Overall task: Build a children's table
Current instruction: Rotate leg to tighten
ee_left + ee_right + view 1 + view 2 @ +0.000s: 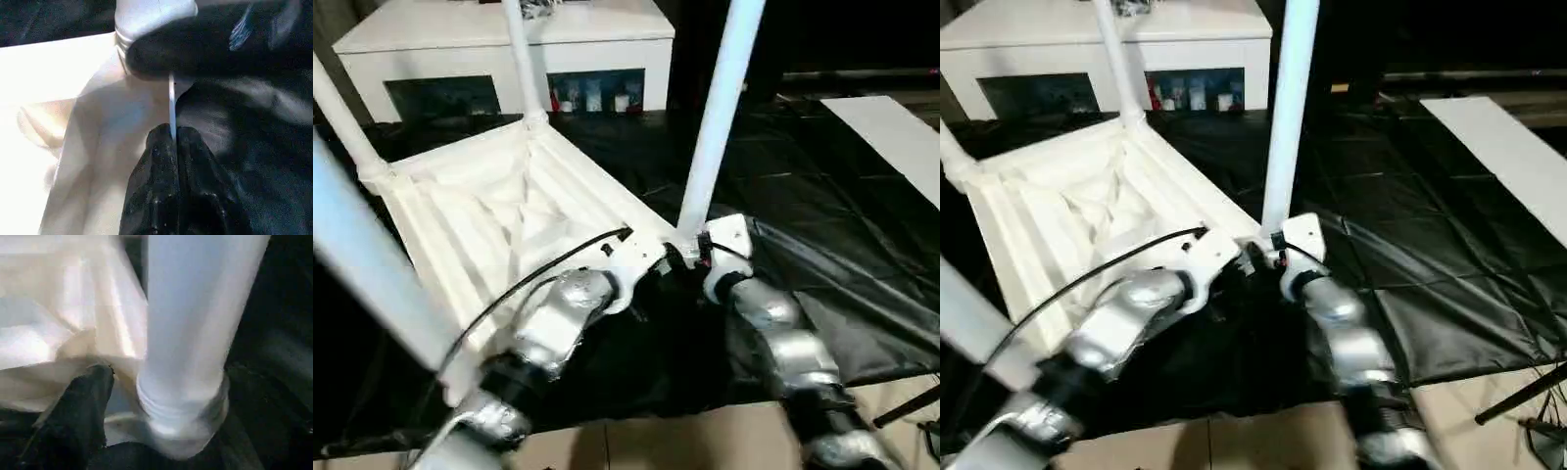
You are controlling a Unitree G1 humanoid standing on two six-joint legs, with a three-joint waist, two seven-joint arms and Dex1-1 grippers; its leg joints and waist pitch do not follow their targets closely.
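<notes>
Pinching the tabletop (489, 211) rim, your left gripper (172, 139) steadies the upturned table while your right gripper (690, 257), jaws spread, flanks the five-o'clock leg (715, 117) at its socket.

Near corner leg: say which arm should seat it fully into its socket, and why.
Right, probably. The right gripper is open at the base of that leg, its finger beside the socket. The left gripper is shut on the tabletop's thin rim, steadying it.

You are in a room like a test lab: black sheet (822, 245) on the work table, white cabinet (509, 49) behind.
</notes>
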